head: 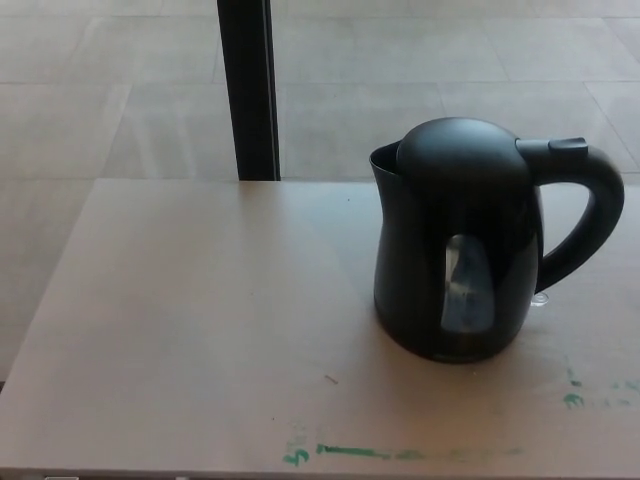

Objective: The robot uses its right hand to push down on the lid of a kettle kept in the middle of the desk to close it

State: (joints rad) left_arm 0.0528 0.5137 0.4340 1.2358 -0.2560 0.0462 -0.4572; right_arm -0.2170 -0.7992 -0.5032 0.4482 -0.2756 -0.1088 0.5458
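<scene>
Kettle (pixel 455 250) well inside desk (pixel 180 320) edges

1 head view – high, near, angled down (forward) – over the desk (pixel 180 330).

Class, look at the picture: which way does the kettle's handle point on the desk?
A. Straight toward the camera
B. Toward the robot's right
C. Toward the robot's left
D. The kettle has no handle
B. The handle curves out from the picture's right side of the kettle, while the spout faces left.
</scene>
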